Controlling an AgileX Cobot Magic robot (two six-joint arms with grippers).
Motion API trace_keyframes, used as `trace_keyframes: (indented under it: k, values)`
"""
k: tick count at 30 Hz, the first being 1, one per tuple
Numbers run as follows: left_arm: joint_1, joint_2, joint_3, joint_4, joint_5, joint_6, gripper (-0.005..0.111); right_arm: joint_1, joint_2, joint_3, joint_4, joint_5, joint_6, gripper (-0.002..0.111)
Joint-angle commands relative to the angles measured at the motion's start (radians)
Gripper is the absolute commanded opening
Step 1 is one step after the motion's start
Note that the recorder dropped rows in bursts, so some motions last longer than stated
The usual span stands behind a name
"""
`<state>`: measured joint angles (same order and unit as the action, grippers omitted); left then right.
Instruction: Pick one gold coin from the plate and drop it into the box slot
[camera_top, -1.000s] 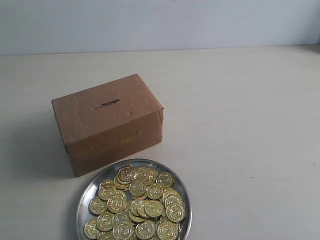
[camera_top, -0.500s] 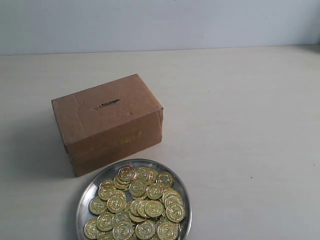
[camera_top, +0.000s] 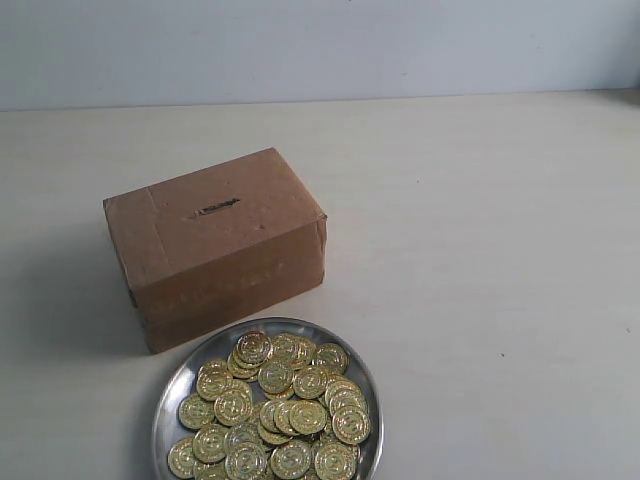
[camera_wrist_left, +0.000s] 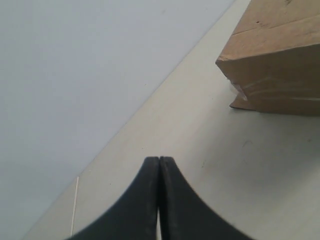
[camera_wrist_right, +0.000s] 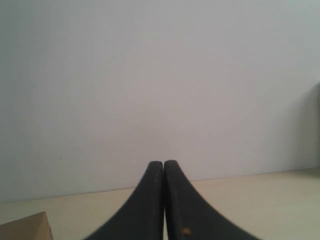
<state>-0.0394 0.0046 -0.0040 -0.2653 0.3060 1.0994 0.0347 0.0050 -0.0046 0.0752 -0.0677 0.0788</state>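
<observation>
A small brown cardboard box (camera_top: 215, 245) is seen standing on a pale flat table (camera_top: 480, 250). A thin dark slit, the box slot (camera_top: 214, 208), is cut in the top of it. A round shiny silver metal plate (camera_top: 188, 373) is set just in front of the box, at the bottom edge of the exterior view. A heap of gold coins (camera_top: 275, 410) is piled on the plate. Whether the plate touches the box cannot be told. The black left gripper (camera_wrist_left: 159, 161) is seen with its jaws pressed together and nothing held, and a corner of the box is seen near it. The black right gripper (camera_wrist_right: 163, 164) is pressed tight too, with nothing held.
</observation>
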Motion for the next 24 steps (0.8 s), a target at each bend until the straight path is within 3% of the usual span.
trace_keyframes:
  k: [1, 18, 21, 24]
  values:
    - [-0.003, -0.005, 0.004, -0.006, 0.002, -0.008, 0.0, -0.003, -0.005, 0.005, -0.007, -0.012, 0.001, 0.0]
    - [-0.003, -0.005, 0.004, -0.007, 0.017, -0.011, 0.0, -0.003, -0.005, 0.005, -0.002, -0.01, 0.001, 0.0]
    - [-0.003, -0.005, 0.004, -0.057, -0.003, -0.148, 0.0, -0.003, -0.005, 0.005, -0.002, -0.008, 0.001, 0.0]
    - [-0.003, -0.005, 0.004, -0.114, -0.005, -0.395, 0.0, -0.003, -0.005, 0.005, -0.002, 0.008, 0.001, 0.0]
